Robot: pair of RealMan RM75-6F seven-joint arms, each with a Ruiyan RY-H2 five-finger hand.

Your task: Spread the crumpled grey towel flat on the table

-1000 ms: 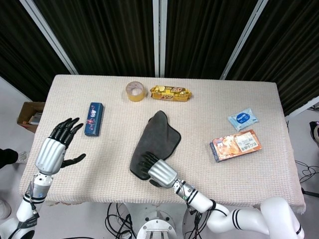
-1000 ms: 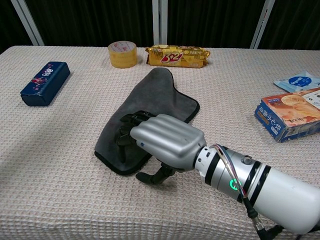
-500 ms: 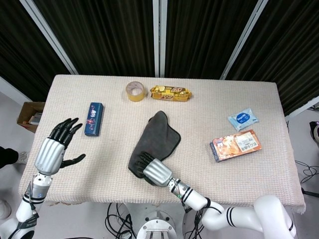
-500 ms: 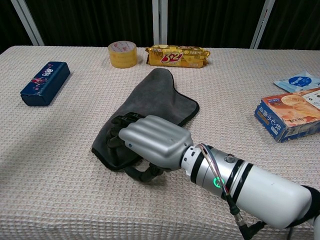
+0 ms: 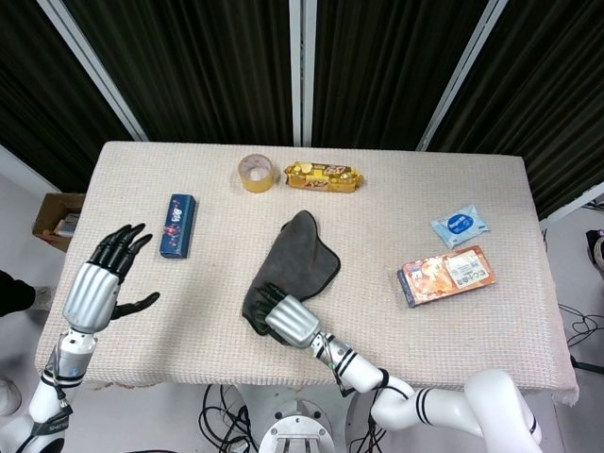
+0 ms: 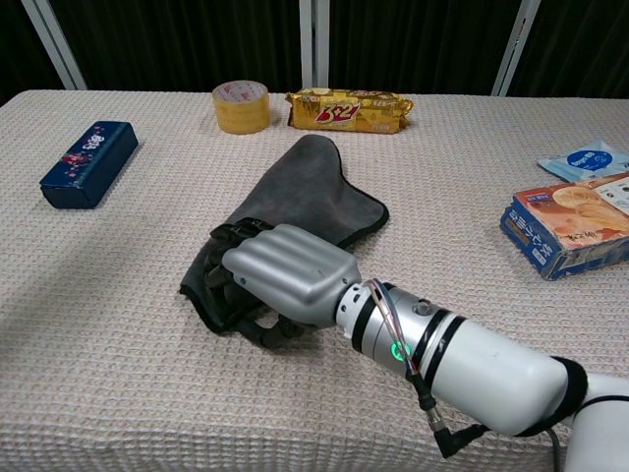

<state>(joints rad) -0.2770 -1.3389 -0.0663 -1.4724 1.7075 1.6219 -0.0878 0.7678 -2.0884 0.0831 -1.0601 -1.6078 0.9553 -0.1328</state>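
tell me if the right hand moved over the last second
Yes. The right hand slid leftward on the grey towel, toward the blue box, bunching the towel's near edge.

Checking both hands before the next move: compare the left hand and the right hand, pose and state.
The left hand hangs over the table's left edge with fingers apart, holding nothing; the right hand has its fingers curled into the near end of the grey towel, gripping it. The left hand touches no object; the right hand rests on the towel. Both have silver backs and black fingers.
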